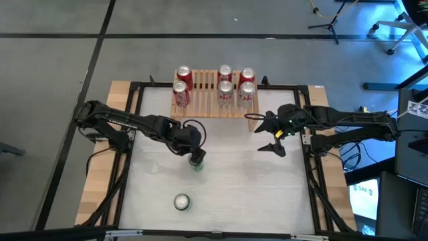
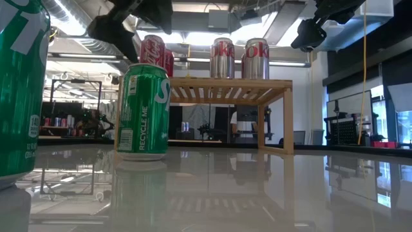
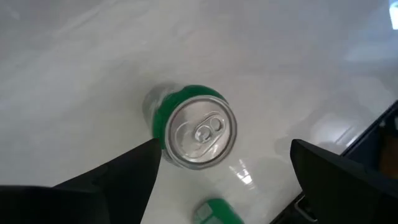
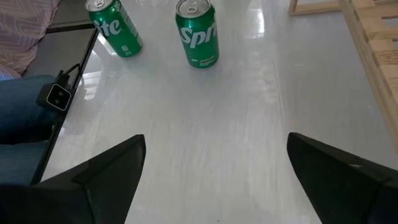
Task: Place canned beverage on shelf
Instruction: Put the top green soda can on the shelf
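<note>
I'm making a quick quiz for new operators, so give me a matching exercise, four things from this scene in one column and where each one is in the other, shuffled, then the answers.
Things:
1. left gripper
2. right gripper
3. silver cans
4. second green can

Places:
A. on the shelf, right part
B. near the table's front edge, alone
C. above the middle green can, jaws open
D. beside the shelf's right end, jaws open, empty

Pairs: 1-C, 2-D, 3-A, 4-B

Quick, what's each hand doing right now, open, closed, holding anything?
Left hand: open, above the upright green Sprite can, not gripping it.
Right hand: open, empty, beside the shelf.
</note>
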You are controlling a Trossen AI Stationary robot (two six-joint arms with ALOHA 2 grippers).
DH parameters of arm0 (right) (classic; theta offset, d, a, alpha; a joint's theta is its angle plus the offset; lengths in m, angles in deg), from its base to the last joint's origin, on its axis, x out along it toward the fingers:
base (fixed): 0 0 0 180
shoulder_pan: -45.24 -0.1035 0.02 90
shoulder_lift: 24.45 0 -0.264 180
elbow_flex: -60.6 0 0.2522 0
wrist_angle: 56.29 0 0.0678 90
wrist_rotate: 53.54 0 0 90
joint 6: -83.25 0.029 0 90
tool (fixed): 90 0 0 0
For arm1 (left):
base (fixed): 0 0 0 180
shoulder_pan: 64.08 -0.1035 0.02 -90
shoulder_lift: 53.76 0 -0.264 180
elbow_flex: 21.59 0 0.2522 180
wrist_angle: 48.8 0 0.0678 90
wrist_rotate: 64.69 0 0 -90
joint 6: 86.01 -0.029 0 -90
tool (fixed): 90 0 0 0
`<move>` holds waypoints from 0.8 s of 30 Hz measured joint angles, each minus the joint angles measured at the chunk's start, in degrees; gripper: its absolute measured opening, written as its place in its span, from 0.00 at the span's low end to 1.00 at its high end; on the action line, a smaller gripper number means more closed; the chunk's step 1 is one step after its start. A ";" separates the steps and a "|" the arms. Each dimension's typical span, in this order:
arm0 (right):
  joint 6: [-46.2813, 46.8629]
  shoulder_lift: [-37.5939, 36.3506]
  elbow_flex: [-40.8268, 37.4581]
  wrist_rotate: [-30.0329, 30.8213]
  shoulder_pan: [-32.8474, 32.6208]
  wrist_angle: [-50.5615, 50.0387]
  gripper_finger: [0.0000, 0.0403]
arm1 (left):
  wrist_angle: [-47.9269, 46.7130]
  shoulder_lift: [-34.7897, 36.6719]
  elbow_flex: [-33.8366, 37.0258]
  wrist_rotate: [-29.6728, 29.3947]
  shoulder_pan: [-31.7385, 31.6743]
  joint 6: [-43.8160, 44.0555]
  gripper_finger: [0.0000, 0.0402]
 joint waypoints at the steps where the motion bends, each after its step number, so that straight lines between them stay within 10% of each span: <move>1: 0.00 0.00 0.00 -0.02 0.00 -0.02 0.96 | 0.12 -0.13 0.00 -0.18 0.00 1.32 0.87; 24: -0.02 0.00 0.00 0.16 -0.01 0.02 0.96 | 0.46 -5.95 0.02 0.25 0.00 11.98 0.86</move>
